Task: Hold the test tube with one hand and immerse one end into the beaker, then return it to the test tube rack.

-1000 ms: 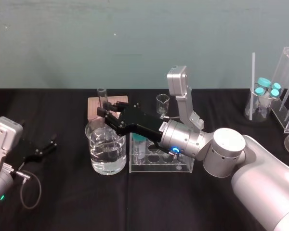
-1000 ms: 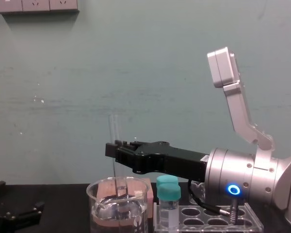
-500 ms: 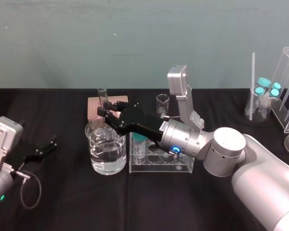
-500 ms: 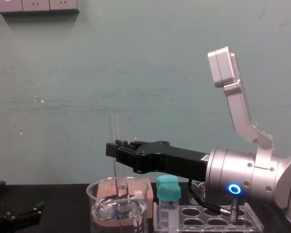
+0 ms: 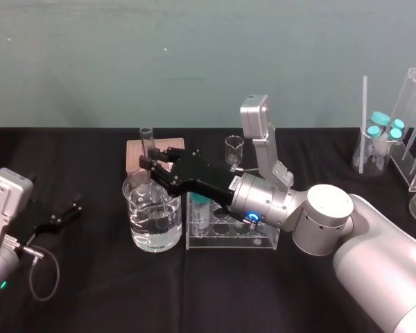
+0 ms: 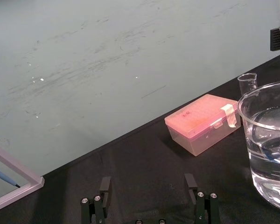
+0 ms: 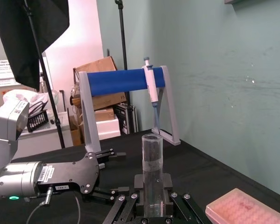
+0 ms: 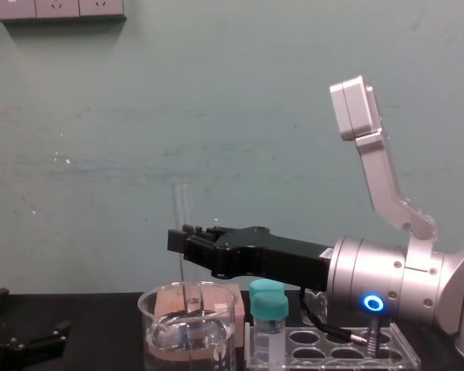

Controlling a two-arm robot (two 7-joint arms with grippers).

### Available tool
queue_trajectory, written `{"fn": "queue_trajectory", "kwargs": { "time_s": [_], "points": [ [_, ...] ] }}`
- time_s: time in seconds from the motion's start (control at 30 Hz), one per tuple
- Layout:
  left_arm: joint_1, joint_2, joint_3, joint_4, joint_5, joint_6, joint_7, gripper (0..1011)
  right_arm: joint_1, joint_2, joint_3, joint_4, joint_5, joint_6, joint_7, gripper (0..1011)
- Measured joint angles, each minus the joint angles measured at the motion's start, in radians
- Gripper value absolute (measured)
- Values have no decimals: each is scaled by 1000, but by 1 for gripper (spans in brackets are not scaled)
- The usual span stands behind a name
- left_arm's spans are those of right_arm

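Black cloth covers the table (image 5: 90, 291) under a teal wall. Over the beaker (image 5: 154, 225) the right gripper (image 5: 148, 164) clamps the tube (image 5: 148, 142) upright. The head view puts the tube within the rim; the chest view shows its lower end down inside the glass, depth in the water unclear. The left gripper (image 5: 61, 214) rests at far left, its fingers spread wide in the wrist view. The rack (image 5: 230, 236) is just beside the beaker and a pink box (image 5: 133, 156) just behind it, with bare cloth left and front.

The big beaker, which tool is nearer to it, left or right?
Right. The right tool holds the test tube over the beaker; the left tool sits apart, off to its left.
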Motion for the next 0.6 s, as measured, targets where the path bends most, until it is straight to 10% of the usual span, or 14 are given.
{"fn": "queue_trajectory", "kwargs": {
  "time_s": [0.6],
  "points": [
    [0,0,0,0,0,0,0,1000,-5,3,-3,-8,1,4,1,224]
  ]
}}
